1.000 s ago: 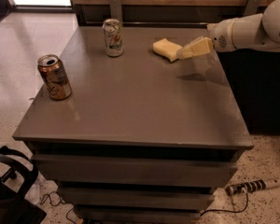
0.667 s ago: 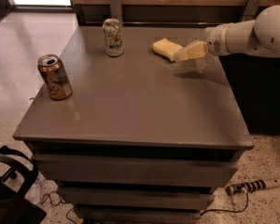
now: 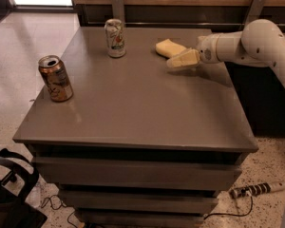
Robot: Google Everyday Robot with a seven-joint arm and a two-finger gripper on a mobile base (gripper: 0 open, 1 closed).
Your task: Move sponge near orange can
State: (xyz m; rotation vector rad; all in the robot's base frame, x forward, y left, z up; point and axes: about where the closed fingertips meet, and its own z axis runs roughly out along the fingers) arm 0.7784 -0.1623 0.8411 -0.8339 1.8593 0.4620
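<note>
The gripper [image 3: 181, 61] (beside the sponge [image 3: 166, 46]) hides its right end.

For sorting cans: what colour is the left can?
The left can is coppery orange-brown, camera view; gripper beside sponge.

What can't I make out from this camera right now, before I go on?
- Camera view: whether the gripper, at the sponge's front right end, touches it; the gripper covers that spot.
- Camera view: the arm past its elbow, cut off by the right edge.
- Camera view: the orange can's far side, hidden by the can itself.
</note>
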